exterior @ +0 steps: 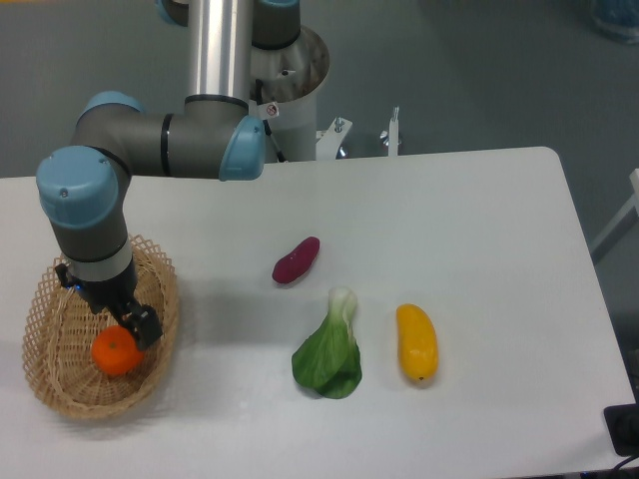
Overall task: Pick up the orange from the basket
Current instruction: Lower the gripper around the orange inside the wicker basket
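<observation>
The orange (114, 354) lies inside the woven basket (56, 384) at the table's left front. My gripper (127, 335) points down into the basket, right over the orange's upper right side. One dark finger (143, 326) shows against the fruit; the other is hidden behind the wrist. The gap between the jaws does not show. The orange still rests on the basket floor.
A purple sweet potato (296, 259) lies mid-table. A green bok choy (329, 351) and a yellow-orange mango-like fruit (416, 342) lie toward the front. The arm's base column (285, 70) stands at the back edge.
</observation>
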`<action>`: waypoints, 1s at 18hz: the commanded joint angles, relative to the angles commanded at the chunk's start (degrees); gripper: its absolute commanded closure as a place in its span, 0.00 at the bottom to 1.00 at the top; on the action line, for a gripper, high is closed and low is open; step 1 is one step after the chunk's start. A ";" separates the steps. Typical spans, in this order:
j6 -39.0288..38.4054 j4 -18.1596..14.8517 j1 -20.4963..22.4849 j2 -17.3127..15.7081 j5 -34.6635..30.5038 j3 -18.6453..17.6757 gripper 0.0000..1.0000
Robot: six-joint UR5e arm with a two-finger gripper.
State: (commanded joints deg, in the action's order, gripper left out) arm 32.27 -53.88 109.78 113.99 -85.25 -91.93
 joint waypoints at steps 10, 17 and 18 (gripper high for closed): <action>-2.92 0.26 -2.46 5.01 -0.09 0.18 0.00; -3.09 0.35 -2.81 6.77 -0.35 1.40 0.00; -3.09 0.35 -2.81 6.94 -0.35 1.41 0.00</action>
State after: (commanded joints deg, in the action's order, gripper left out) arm 29.18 -53.53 106.96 120.94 -85.61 -90.53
